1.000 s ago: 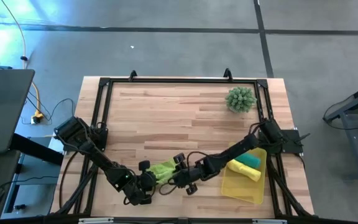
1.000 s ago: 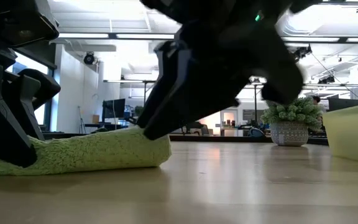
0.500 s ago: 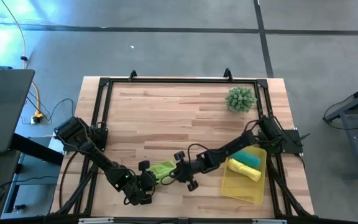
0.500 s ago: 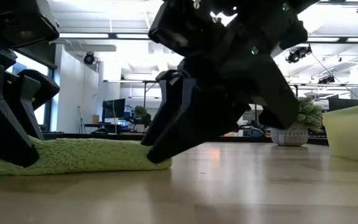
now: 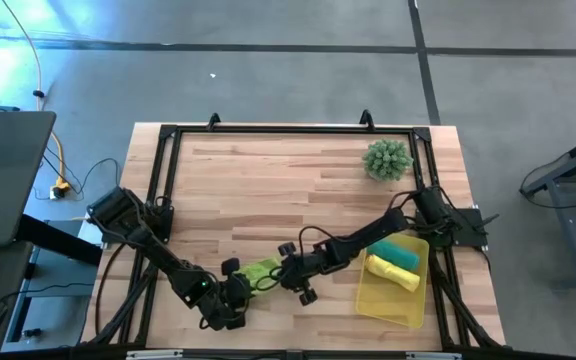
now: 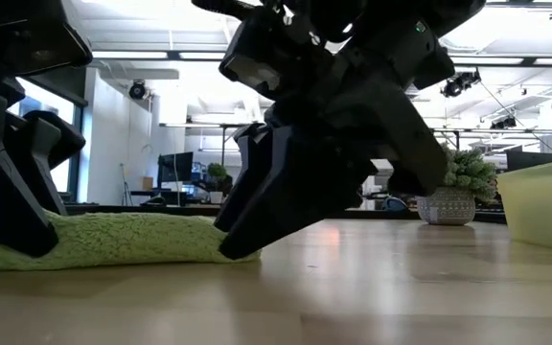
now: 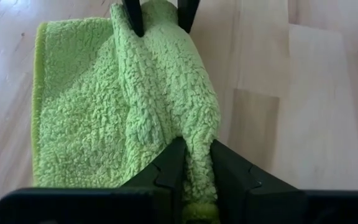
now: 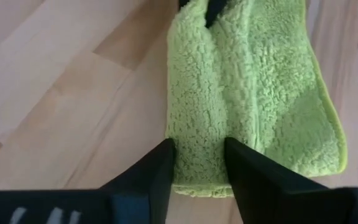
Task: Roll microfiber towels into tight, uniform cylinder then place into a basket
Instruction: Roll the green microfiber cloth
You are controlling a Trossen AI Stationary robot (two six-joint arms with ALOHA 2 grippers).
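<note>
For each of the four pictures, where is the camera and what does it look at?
High: above the table, looking down; both arms, lime towel, basket.
Low: table height, looking level; arms from above, same towel.
Left wrist: along the left pincer, which pinches the towel's fold.
Right wrist: along the right pincer, astride the fold's other end.
All four share the towel.

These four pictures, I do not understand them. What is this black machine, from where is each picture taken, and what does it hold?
It is a robot with two dark arms at a wooden table. One camera looks straight down, one sits at table height, and one rides on each wrist. Both arms meet at a lime green towel near the table's front edge. The left gripper pinches a fold at one end; the right gripper straddles the rolled edge at the other end. A yellow basket at the right holds a teal towel and a yellow towel, both rolled. A spiky green plant stands behind.
</note>
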